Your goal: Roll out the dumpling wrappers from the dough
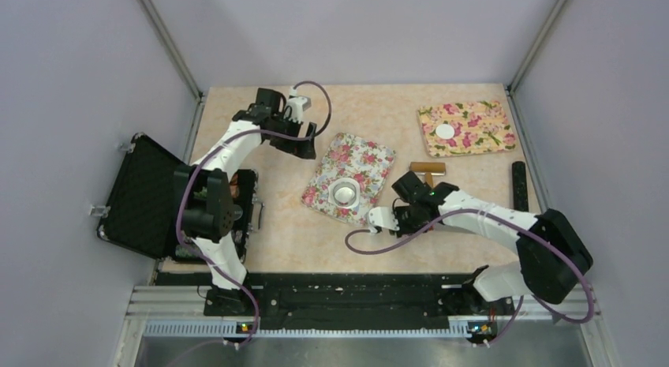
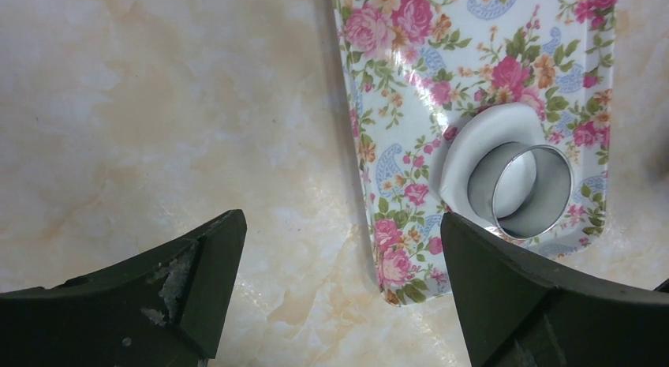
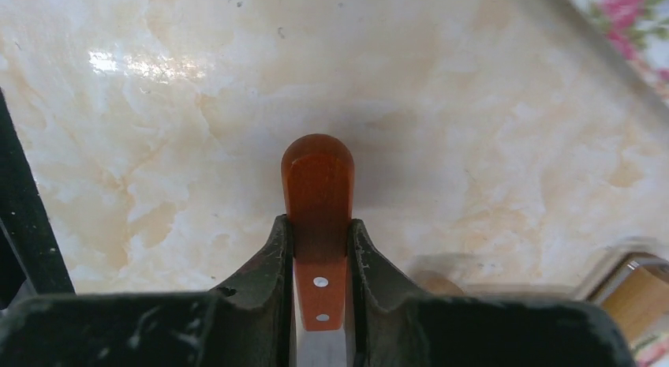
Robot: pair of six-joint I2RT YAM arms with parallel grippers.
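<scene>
The right gripper is clamped on a reddish wooden handle. Its two dark fingers press the handle's sides at the bottom centre of the wrist view. The rounded end of the handle sticks out past the fingertips, above the marbled table. Two small rivets and a strip of metal show between the jaws, and the rest of the tool is hidden.

In the overhead view this gripper sits right of centre, just below a short brown wooden piece. That piece is not the same tool.

The left gripper stands wide open and holds nothing, with one finger at the lower left of its wrist view. It hovers over bare table beside the edge of a floral mat.

On that mat the dough lies flattened and white at the right of the frame. A metal ring stands on it.

Seen from above, this mat is at the centre of the table. A second floral mat lies at the upper right and carries one dumpling wrapper, a flat white disc. A black bar lies along the right edge, and an open black case stands at the far left.
</scene>
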